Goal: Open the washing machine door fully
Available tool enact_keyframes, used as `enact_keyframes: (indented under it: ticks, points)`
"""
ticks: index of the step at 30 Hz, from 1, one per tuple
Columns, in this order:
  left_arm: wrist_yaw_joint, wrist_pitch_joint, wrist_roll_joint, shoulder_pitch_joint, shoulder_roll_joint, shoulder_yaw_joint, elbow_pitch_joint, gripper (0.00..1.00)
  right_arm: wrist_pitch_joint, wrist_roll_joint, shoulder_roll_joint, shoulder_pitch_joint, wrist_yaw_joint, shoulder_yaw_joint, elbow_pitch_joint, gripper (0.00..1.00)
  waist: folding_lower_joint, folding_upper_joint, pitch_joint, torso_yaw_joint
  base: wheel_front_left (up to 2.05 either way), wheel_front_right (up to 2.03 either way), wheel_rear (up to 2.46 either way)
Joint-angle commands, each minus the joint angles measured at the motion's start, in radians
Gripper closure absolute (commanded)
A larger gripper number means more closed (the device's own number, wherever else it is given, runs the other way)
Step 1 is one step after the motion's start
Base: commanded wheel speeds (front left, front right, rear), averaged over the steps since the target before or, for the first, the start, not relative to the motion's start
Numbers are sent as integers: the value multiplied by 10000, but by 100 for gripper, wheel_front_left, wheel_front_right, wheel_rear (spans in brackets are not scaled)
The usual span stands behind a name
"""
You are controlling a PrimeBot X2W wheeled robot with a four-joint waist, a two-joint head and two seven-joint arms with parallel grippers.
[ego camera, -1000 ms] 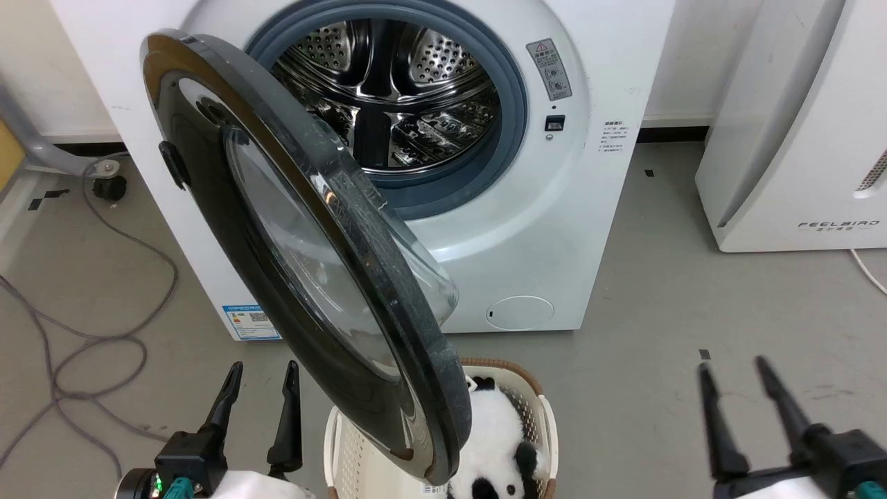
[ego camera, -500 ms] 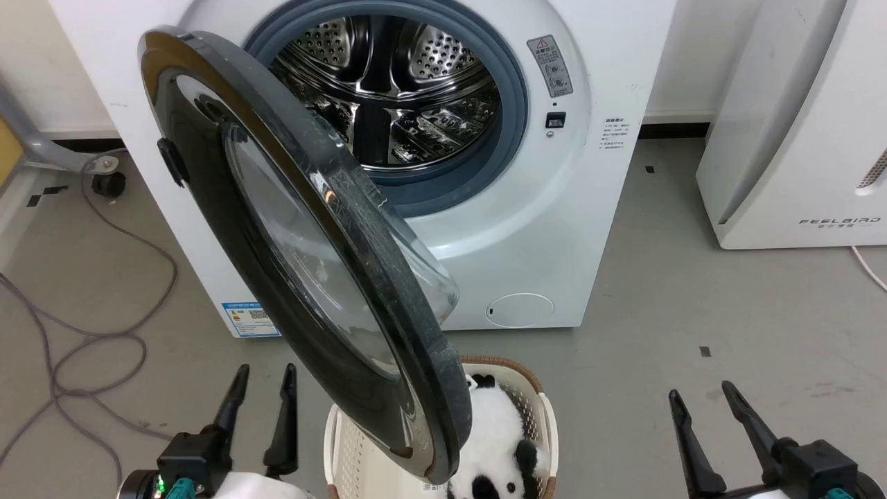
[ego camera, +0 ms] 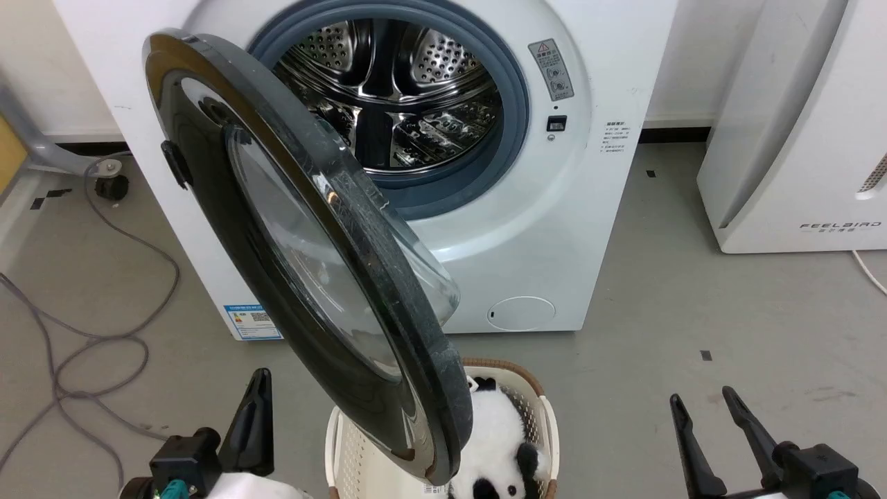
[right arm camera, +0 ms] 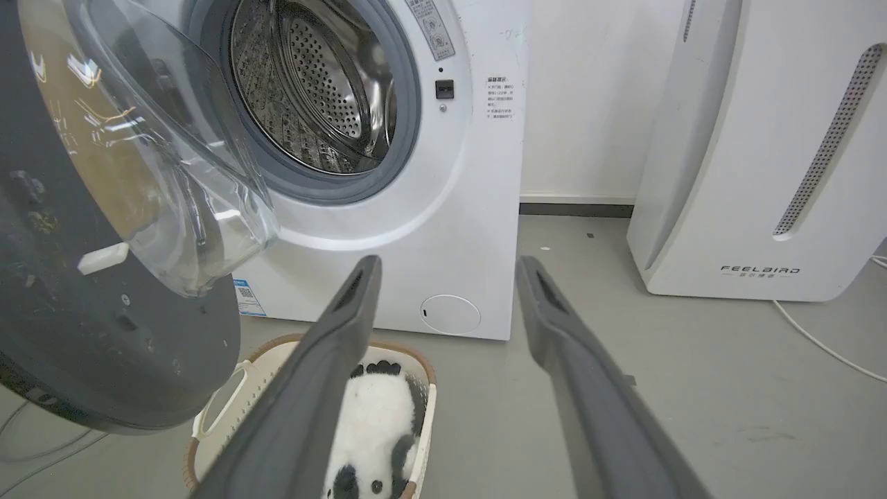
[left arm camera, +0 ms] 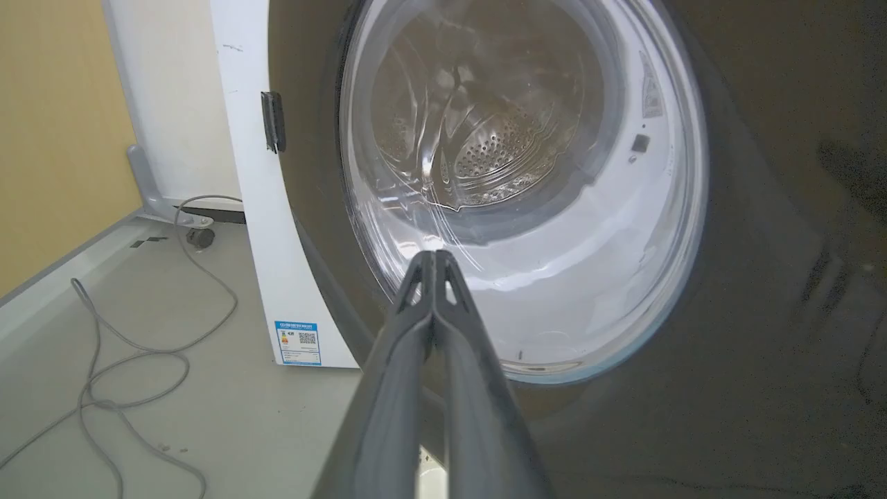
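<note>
Pinches the left gripper shut on nothing now, after holding its two fingers apart a moment ago; shows the tips pressed flat together in the left wrist view, aimed at the door's glass. Keeps the right gripper low on the right side, fingers spread wide, holding nothing, lower than a second ago. Leaves the washing machine door in the same place as before: about half open, hanging from its left side, sticking out toward the robot, touched by neither gripper. Looks like getting ready to push the door with the closed fingers, with more swinging to the left still needed for fully open. Finds a white basket on the floor under the door's low edge, with a panda toy lying inside. Finds nothing in the shiny drum, as far as can be seen.
</note>
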Motion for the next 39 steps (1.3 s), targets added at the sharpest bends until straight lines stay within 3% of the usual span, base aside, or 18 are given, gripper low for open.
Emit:
enact_keyframes:
  ticks: [1,7,11,17,22,27,33,39]
  points:
    - [70,-44,-25,-61,10,39,-159,100,-82,123,41,-56,8,-13,42,0,0,0,-22,4,0,0,0]
    - [306,-44,41,-241,25,209,-1497,100,-105,188,41,-76,8,-72,97,0,0,0,-34,22,0,0,0]
    - [696,-34,-162,-373,21,433,-2639,100,-112,214,41,-103,8,-106,126,0,0,0,-33,43,0,0,0]
    - [918,70,-526,-643,16,65,-4922,100,-133,227,41,-104,8,-126,149,0,0,0,-28,93,0,0,0]
    - [805,185,-578,-1086,14,-498,-6276,100,-136,222,41,-99,8,-163,160,0,0,0,-34,144,0,0,0]
    - [283,853,-444,-1799,17,-1847,-7141,100,-127,224,41,-57,8,-215,183,0,0,0,-59,218,0,0,0]
    - [-206,2048,-469,-2510,18,-3663,-7149,100,-112,256,41,-16,8,-250,202,0,0,0,-49,243,0,0,0]
    - [-360,3284,-725,-2404,90,-4999,-6888,100,-75,262,41,63,8,-248,232,0,0,0,-39,179,0,0,0]
